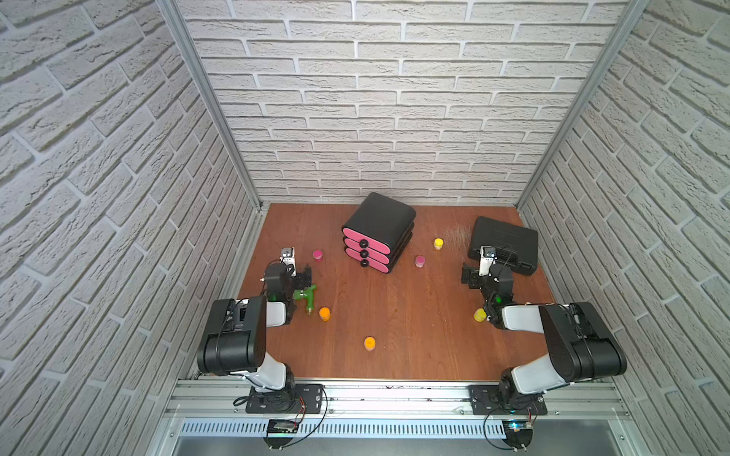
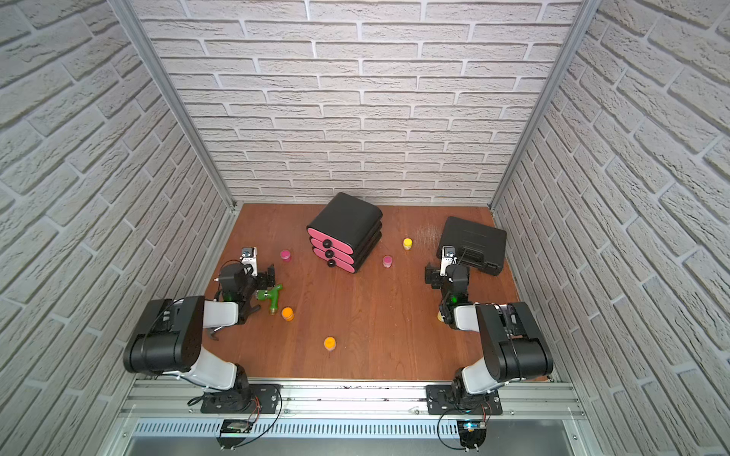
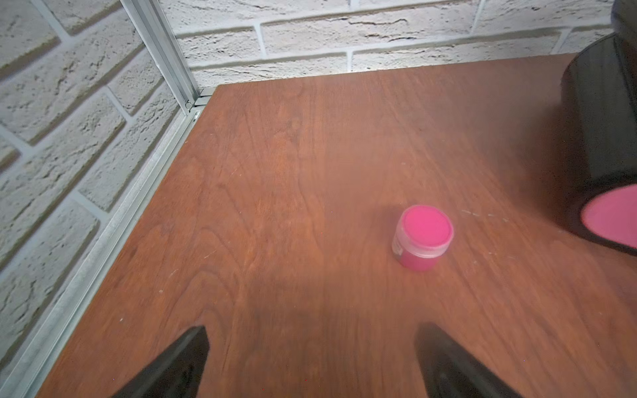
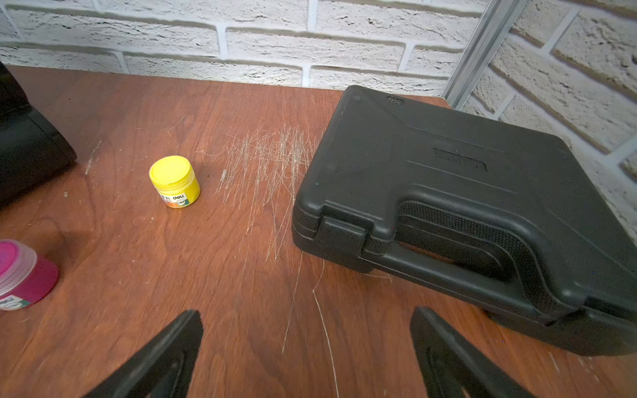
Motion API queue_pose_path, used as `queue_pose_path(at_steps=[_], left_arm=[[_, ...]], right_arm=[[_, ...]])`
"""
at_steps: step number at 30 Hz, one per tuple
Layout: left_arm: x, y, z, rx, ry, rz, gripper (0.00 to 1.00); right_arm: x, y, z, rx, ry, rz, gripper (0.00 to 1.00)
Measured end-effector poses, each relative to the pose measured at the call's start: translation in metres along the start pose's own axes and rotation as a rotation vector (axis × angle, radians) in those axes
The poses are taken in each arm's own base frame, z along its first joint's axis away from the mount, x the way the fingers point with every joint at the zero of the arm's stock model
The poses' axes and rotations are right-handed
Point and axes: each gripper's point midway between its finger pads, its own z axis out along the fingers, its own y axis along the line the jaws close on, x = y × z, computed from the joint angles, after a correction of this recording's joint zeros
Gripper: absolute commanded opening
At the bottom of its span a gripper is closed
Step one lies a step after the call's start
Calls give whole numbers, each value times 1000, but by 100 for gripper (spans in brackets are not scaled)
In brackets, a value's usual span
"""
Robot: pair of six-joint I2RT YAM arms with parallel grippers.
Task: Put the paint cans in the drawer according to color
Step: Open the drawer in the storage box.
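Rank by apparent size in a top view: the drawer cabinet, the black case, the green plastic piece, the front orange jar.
1. drawer cabinet
2. black case, only slightly smaller
3. green plastic piece
4. front orange jar
The cabinet stands taller, so nearer the camera; its lead over the case is unsure.

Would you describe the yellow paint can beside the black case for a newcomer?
Find the flat black case at the far right. Between it and the pink-drawered cabinet stands a yellow paint can; the nearby can is pink.
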Motion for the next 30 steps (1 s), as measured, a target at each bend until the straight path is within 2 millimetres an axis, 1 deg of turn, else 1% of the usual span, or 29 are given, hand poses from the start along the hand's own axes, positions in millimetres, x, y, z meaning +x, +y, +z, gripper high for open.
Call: queue_pose_path(at_steps=[24,27,28,29,30], left_arm=[[0,0,0,0,0,-1,99],[0,0,0,0,0,-1,99],[1,0,0,1,13,-1,99],[1,0,1,3,32,0,99],[-1,0,2,8,61,0,99]], right_arm=[[0,0,0,0,0,0,99],[2,4,0,-23,29,-10,99],[0,6,0,-36,55,-17,99],[-6,7,1,-44,73,-19,99],[-17,8,1,-50,82,-17,99]])
